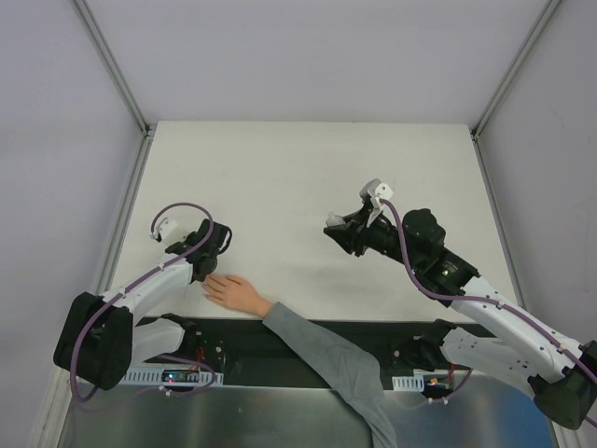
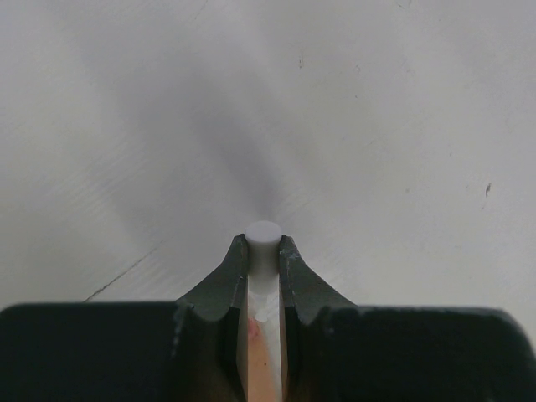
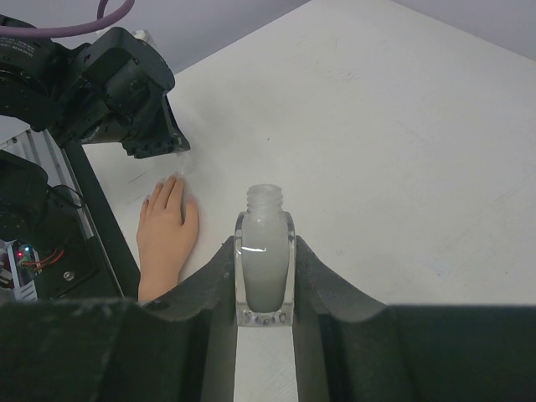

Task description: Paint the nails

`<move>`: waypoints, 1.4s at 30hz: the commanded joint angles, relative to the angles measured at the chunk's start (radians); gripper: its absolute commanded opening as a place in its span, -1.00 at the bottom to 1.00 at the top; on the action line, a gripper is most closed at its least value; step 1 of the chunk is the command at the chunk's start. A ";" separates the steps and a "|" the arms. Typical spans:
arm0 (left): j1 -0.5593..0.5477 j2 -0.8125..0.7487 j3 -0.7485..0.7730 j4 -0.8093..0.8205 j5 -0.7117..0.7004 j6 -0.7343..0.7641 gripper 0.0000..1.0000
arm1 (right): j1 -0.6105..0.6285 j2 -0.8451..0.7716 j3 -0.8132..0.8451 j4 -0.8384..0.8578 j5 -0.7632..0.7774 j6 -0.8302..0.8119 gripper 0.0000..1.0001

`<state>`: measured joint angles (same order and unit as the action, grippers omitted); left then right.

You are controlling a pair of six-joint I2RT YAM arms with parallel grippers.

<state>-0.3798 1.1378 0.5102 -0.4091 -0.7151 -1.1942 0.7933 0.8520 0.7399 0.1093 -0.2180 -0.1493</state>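
A pale hand (image 1: 235, 291) with a grey sleeve lies flat at the table's near edge, fingers pointing left. Its skin-coloured nails (image 3: 173, 179) barely show. My left gripper (image 1: 210, 269) hangs just over the fingertips, shut on a white brush cap (image 2: 265, 233). A pinkish finger (image 2: 261, 356) shows below between the jaws; the brush tip is hidden. My right gripper (image 1: 334, 230) is shut on a small open bottle (image 3: 265, 260) of whitish polish, held upright mid-table, well right of the hand (image 3: 166, 234). The left gripper also shows in the right wrist view (image 3: 159, 144).
The white table (image 1: 308, 168) is framed by metal rails (image 1: 126, 210) at its left and right sides. A black strip with electronics (image 1: 280, 341) runs along the near edge by the arm bases. The grey sleeve (image 1: 345, 369) crosses it.
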 commanded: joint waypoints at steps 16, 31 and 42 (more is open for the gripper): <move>-0.064 0.010 0.065 -0.115 -0.104 -0.034 -1.00 | -0.008 -0.019 0.015 0.058 -0.024 0.013 -0.99; -0.134 0.102 0.126 -0.244 -0.179 -0.189 -1.00 | -0.008 -0.041 0.015 0.046 -0.032 0.016 -1.00; -0.171 0.175 0.145 -0.353 -0.248 -0.347 -1.00 | 0.007 -0.062 0.024 0.010 -0.034 0.014 -0.99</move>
<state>-0.5381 1.2858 0.6228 -0.6727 -0.8951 -1.4452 0.7902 0.8162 0.7399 0.0994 -0.2264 -0.1452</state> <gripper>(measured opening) 0.087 0.280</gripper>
